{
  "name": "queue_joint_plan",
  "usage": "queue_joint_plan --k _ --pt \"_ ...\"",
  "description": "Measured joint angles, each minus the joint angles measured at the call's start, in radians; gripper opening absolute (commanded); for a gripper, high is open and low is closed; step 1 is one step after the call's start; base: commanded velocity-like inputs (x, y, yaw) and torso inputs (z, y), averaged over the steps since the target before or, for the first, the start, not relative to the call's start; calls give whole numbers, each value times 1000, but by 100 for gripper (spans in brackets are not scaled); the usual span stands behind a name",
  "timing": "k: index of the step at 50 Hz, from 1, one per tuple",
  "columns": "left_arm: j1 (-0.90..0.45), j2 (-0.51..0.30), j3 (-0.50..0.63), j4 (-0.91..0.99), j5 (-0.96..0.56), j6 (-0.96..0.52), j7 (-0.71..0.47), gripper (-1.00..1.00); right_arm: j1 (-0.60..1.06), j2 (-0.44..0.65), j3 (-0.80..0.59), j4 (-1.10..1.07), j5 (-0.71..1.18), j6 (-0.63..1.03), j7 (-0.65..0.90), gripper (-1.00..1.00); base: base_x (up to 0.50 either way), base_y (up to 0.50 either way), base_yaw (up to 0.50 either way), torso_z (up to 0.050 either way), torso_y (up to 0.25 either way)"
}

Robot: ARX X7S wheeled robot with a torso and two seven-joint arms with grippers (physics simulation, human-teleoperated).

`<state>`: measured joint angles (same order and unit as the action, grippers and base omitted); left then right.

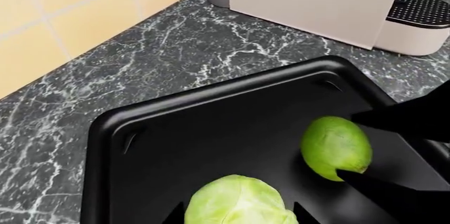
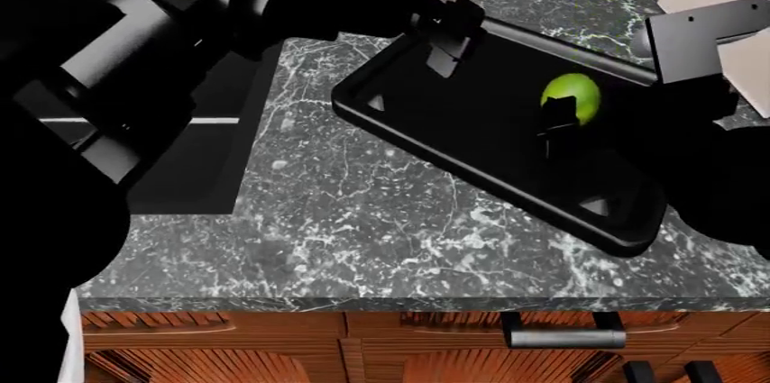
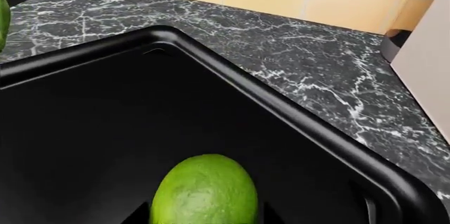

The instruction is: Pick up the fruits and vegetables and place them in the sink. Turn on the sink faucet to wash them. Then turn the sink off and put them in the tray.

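counter [image 2: 361, 212] marble | tray [image 2: 481, 144] at head-view 2 o'clock | step: final placing into tray | lime [image 3: 204, 192] low over tray, clenched in right gripper [image 2: 560, 126] jaws | sprout [image 1: 239, 203] grasped by left gripper [image 1: 239, 216] jaws | next: release both.

We see a dark marble countertop [image 2: 361, 212] carrying the shallow black tray [image 2: 481, 158], set askew beside the sink [image 2: 205, 158], with a white appliance [image 1: 330, 2] resting near the tiled wall.

Even, bright simulator light, sharp throughout; soft sheen along the tray [image 1: 211, 95] rim.
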<state>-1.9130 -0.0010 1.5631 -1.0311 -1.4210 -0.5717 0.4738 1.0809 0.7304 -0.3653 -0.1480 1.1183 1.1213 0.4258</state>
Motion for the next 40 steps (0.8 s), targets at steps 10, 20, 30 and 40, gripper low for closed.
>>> queue_joint_plan --k 10,20,30,40 --pt "-2 1 1 6 1 -3 -3 -100 -6 -3 -18 15 -8 -11 -20 100 0 0 0 0 0" --pt "-1 1 2 8 3 -3 -5 -100 -9 2 -28 14 -17 -2 -18 100 0 0 0 0 0" --pt "7 1 2 14 4 2 -8 -100 13 15 -16 -19 -7 11 -3 100 0 0 0 0 0" --pt "31 1 8 28 16 6 -12 -100 84 28 21 -81 45 49 31 100 0 0 0 0 0"
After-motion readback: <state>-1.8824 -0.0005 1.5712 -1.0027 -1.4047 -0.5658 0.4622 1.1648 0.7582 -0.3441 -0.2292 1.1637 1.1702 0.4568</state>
